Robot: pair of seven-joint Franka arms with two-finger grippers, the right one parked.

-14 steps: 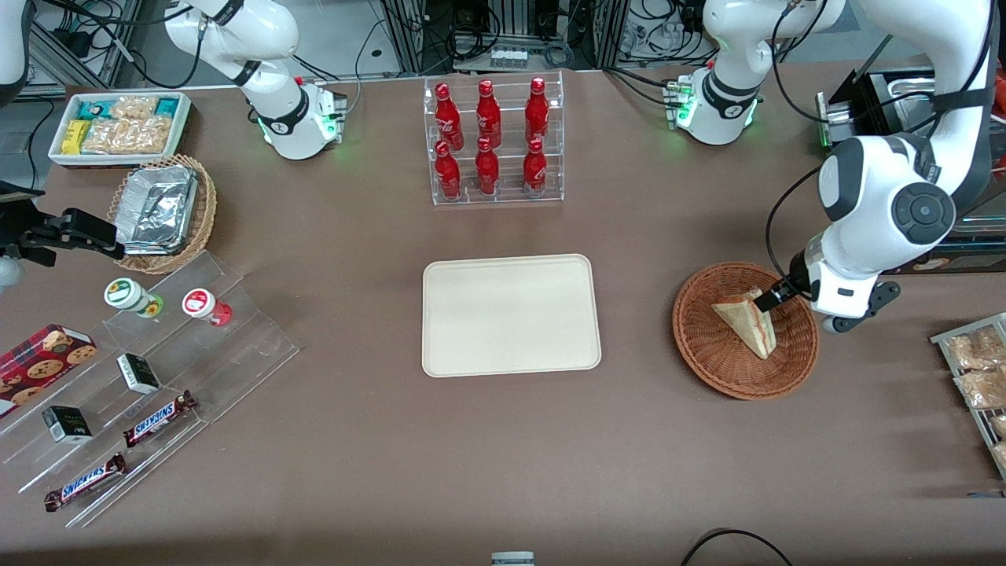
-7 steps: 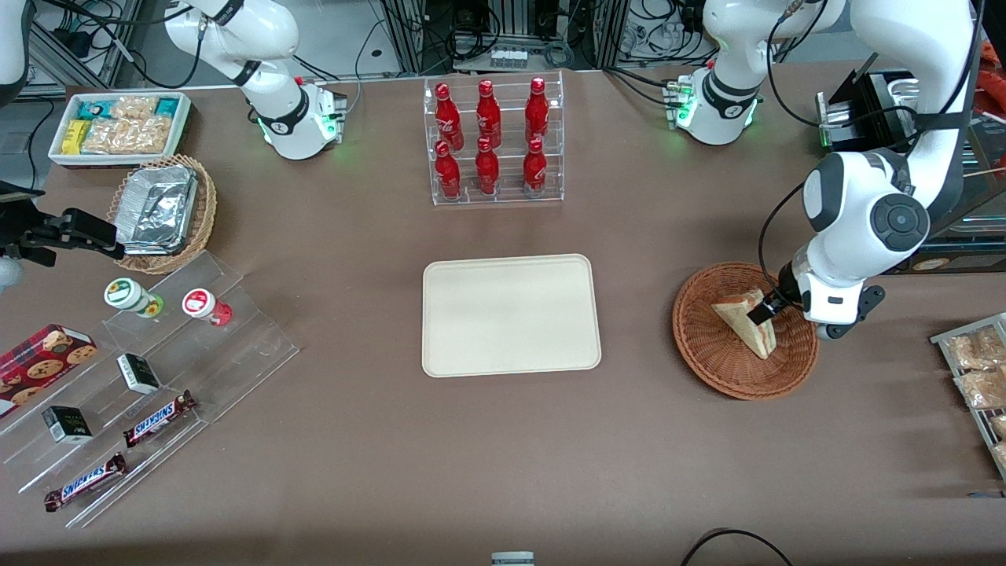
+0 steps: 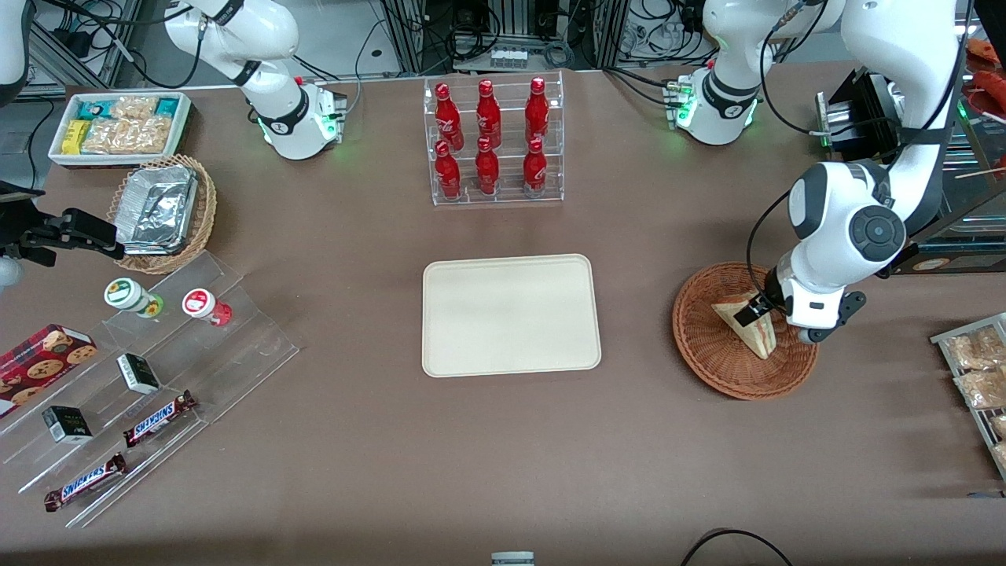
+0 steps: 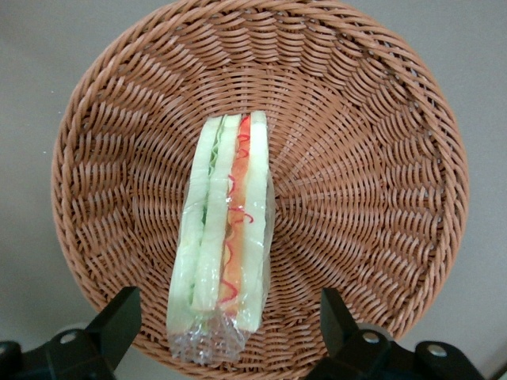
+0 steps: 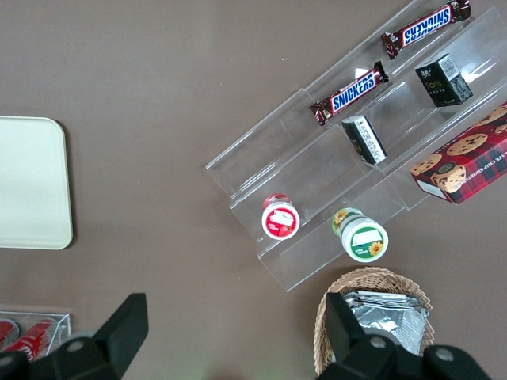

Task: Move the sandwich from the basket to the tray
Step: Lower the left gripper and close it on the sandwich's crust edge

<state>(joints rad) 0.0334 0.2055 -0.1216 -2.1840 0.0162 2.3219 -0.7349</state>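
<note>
The sandwich point(image 4: 226, 241) stands on edge in the basket point(image 3: 711, 358), filling up and wrapped in clear film, so nothing has been moved yet. The gripper point(image 4: 230, 317) hangs just above the sandwich, jaws spread wide to either side of it and holding nothing. By my reckoning the grasp, the lift, the carry and the set-down are all left to do. The tray point(image 3: 511, 314) lies bare, well apart from the basket toward the parked arm's end. The basket holds only the sandwich.
</note>
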